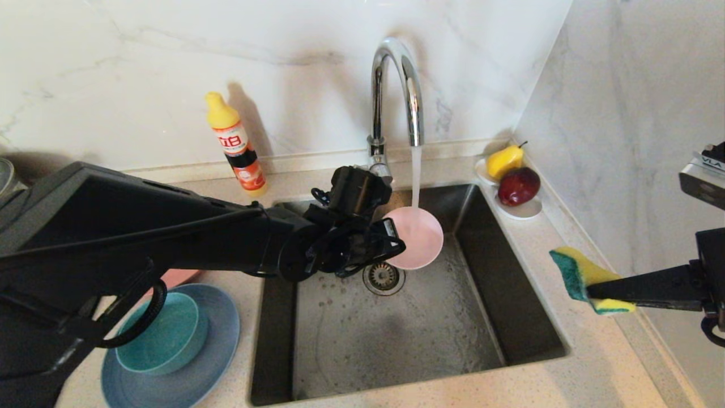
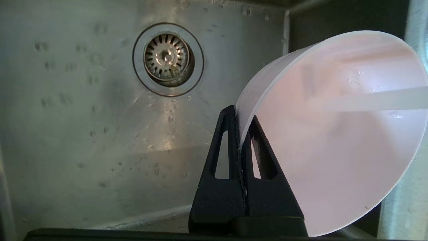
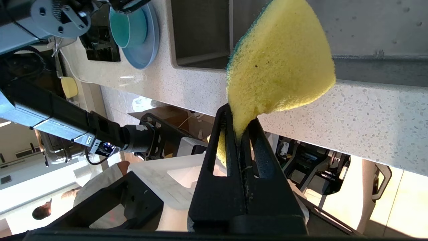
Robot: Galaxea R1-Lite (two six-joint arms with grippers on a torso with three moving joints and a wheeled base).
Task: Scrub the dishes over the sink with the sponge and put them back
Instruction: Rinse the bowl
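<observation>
My left gripper is shut on the rim of the pale pink bowl. It holds the bowl tilted on edge over the sink, and water from the tap runs into it. My right gripper is shut on the yellow-and-green sponge, which hangs over the counter just right of the sink. The teal bowl sits in the light blue plate on the left counter. Behind them a salmon-pink plate is mostly hidden by my left arm.
The drain strainer lies just below the bowl. A yellow detergent bottle stands behind the sink on the left. A white saucer at the back right corner carries a pear and a dark red apple.
</observation>
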